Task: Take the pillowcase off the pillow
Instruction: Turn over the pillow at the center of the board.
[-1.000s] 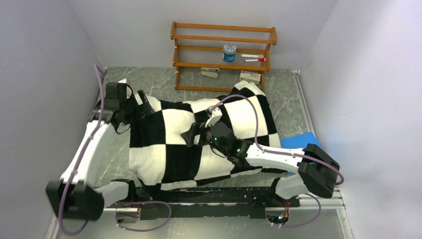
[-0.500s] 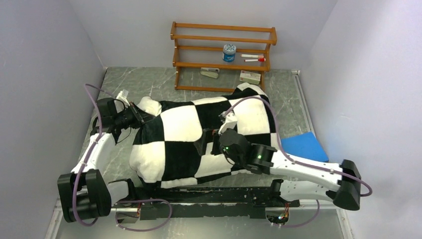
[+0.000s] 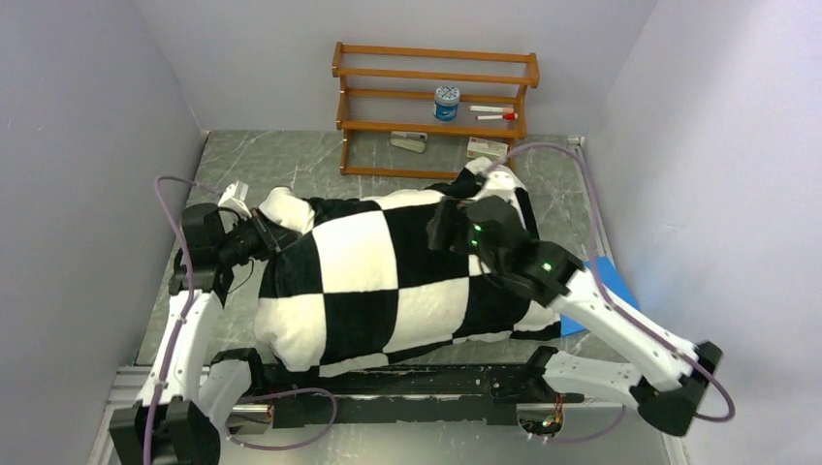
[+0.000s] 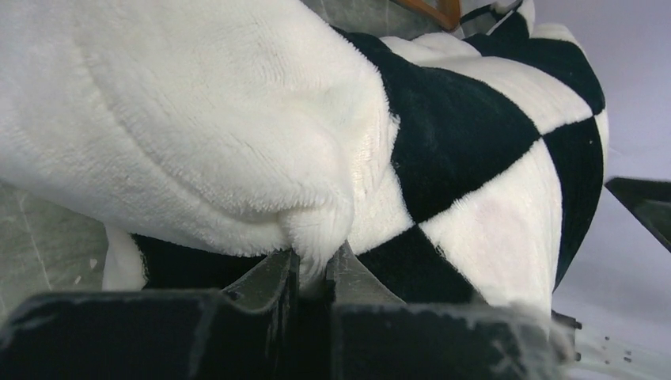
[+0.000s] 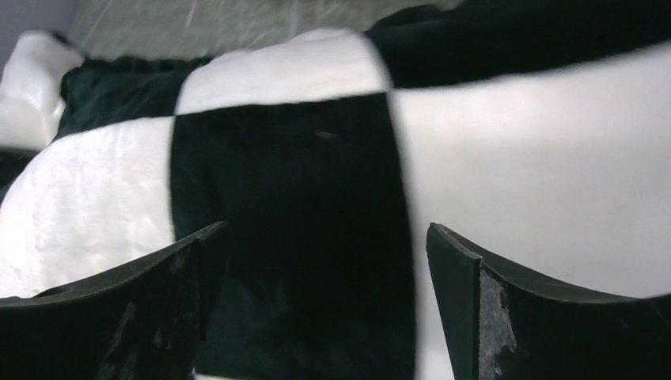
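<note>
The black-and-white checkered pillowcase (image 3: 388,276) lies plump across the middle of the table, and the pillow is hidden inside it. At the case's far left corner my left gripper (image 3: 265,237) is shut on a small fold of white plush fabric (image 4: 316,237); the left wrist view shows that fold pinched between the two fingers of the gripper (image 4: 314,261). My right gripper (image 3: 443,225) hovers open over the far right part of the pillowcase. In the right wrist view its jaws (image 5: 324,237) stand wide apart above a black square (image 5: 293,237), holding nothing.
A wooden shelf rack (image 3: 434,107) stands at the back with a small tin (image 3: 446,102), markers and small boxes. A blue flat pad (image 3: 609,274) lies at the right, partly under the right arm. Grey walls close in on both sides.
My left gripper has shut on the pillowcase's far left corner. The right arm has swung from the middle of the pillowcase to its far right part, staying open.
</note>
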Controlling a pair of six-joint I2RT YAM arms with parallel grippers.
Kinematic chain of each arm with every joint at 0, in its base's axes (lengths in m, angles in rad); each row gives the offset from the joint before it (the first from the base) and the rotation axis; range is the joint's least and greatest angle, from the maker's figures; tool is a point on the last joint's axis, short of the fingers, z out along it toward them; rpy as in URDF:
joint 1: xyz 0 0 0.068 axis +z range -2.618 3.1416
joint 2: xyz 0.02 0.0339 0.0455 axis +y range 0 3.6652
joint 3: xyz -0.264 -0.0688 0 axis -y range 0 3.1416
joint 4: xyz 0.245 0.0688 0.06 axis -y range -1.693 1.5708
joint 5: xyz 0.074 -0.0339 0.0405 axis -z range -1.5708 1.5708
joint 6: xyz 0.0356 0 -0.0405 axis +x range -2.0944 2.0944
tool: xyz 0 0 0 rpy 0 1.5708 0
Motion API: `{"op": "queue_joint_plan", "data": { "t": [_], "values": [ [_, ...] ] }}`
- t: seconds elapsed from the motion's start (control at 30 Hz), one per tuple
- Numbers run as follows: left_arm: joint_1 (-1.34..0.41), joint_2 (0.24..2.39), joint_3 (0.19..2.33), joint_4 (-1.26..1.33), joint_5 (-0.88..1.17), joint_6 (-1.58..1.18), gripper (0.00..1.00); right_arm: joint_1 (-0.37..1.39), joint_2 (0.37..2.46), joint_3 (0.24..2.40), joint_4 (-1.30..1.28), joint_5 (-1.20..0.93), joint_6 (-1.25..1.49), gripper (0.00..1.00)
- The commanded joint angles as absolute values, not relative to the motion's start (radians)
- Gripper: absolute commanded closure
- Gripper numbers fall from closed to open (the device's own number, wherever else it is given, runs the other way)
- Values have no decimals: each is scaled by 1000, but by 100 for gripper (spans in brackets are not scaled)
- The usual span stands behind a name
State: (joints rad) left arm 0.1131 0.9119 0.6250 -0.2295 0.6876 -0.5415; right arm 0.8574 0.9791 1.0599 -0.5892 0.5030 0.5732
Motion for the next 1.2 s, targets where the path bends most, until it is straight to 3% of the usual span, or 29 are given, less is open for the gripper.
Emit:
{"op": "queue_joint_plan", "data": {
  "t": [0.0, 0.07, 0.13, 0.2, 0.27, 0.33, 0.37, 0.5, 0.7, 0.8, 0.93, 1.0, 1.17],
  "values": [
    [46, 817, 623, -488, 738, -514, 95, 854, 1171, 1110, -473, 201, 496, 6],
    [46, 793, 655, -542, 702, -489, 95, 879, 1257, 1106, -467, 164, 506, 7],
    [46, 783, 699, -600, 652, -455, 92, 920, 1319, 1041, -460, 261, 544, 7],
    [46, 790, 763, -670, 589, -395, 80, 930, 1363, 900, -428, 288, 598, 9],
    [46, 804, 845, -749, 487, -345, 47, 931, 1379, 773, -384, 277, 653, 12],
    [46, 818, 927, -784, 391, -317, 6, 932, 1377, 674, -350, 242, 699, 12],
    [46, 832, 972, -798, 336, -300, 3, 931, 1368, 635, -336, 223, 718, 13],
    [46, 969, 1206, -797, 252, -204, 2, 933, 1287, 517, -261, 160, 744, 13],
    [-21, 1299, 1526, -802, 538, -142, 2, 933, 1195, 457, -230, 134, 734, 14],
    [-119, 1390, 1544, -734, 568, -149, 2, 933, 1163, 428, -221, 127, 747, 14],
    [-285, 1571, 1587, -806, 477, -78, 2, 933, 1102, 391, -210, 116, 761, 14],
    [-333, 1637, 1585, -835, 526, -35, 2, 932, 1077, 375, -217, 121, 766, 14],
    [-419, 1616, 1431, -767, 627, 17, 2, 933, 1038, 379, -285, 154, 764, 13]
  ]
}}
